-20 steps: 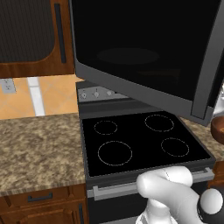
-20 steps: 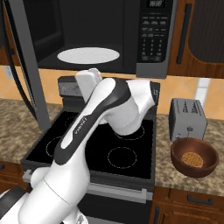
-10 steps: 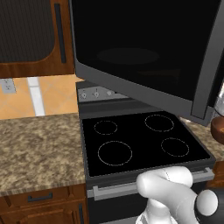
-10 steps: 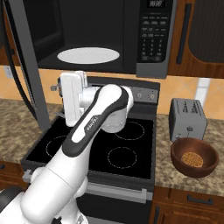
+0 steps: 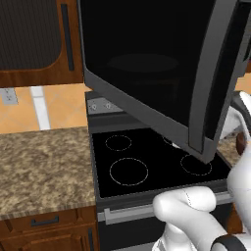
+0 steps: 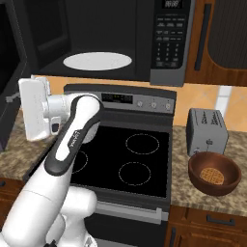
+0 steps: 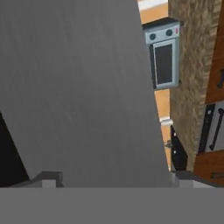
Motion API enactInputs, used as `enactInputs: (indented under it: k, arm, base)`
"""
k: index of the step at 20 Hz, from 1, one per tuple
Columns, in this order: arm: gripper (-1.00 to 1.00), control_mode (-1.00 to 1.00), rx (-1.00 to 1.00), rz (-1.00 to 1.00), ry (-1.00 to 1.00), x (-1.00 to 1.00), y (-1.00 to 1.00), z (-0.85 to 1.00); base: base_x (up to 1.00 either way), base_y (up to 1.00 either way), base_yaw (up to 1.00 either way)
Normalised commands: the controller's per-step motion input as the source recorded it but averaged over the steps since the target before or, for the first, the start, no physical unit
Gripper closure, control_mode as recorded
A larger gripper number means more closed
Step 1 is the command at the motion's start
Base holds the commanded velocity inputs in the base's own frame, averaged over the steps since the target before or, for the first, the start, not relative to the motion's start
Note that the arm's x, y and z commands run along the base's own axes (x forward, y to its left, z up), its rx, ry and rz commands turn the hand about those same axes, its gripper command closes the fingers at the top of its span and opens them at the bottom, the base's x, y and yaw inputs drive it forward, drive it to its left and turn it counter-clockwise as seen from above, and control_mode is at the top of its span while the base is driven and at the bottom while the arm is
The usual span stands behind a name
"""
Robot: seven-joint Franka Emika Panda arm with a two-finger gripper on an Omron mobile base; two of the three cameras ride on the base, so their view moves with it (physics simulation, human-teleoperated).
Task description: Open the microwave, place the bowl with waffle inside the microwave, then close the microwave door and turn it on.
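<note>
The microwave (image 6: 159, 43) hangs over the stove with its cavity open and the white turntable (image 6: 98, 61) bare. The microwave door (image 5: 147, 68) is swung far out to the left; its long grey handle (image 5: 215, 98) shows on the free edge. My gripper (image 6: 24, 112) is at the left beside the door (image 6: 8, 72). In the hand view the gripper (image 7: 111, 180) faces the door's grey surface (image 7: 83, 87) at close range, fingertips wide apart and open, holding nothing. The reddish-brown bowl (image 6: 214, 173) with a waffle sits on the right counter.
A small grey toaster (image 6: 206, 130) stands just behind the bowl. The black stovetop (image 6: 130, 154) lies under the microwave, with granite counters (image 5: 44, 166) on both sides. Brown cabinets (image 6: 222, 38) flank the microwave. My white arm (image 6: 72, 144) crosses the stove's left half.
My arm has swung left, carrying the hand from in front of the stove to the door's side. The microwave door has swung wider open.
</note>
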Motion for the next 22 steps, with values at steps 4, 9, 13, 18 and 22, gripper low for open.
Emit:
enactInputs:
  k: [4,9,13,18,22]
  arm:
    - [-1.00,-1.00,-0.03,0.13,-0.09,-0.92,1.00,0.49]
    - [-1.00,-1.00,-0.10,0.00,-0.13,-0.76,1.00,0.60]
    - [-1.00,-1.00,-0.04,-0.09,-0.19,-0.33,0.79,0.55]
    - [-1.00,-1.00,-0.17,-0.34,-0.14,0.27,-0.60,-0.08]
    - [-1.00,-1.00,-0.09,-0.43,-0.11,0.59,-1.00,-0.38]
  base:
    - [0.00,0.00,0.00]
    - [0.00,0.00,0.00]
    - [0.00,0.00,0.00]
    - [0.00,0.00,0.00]
    - [0.00,0.00,0.00]
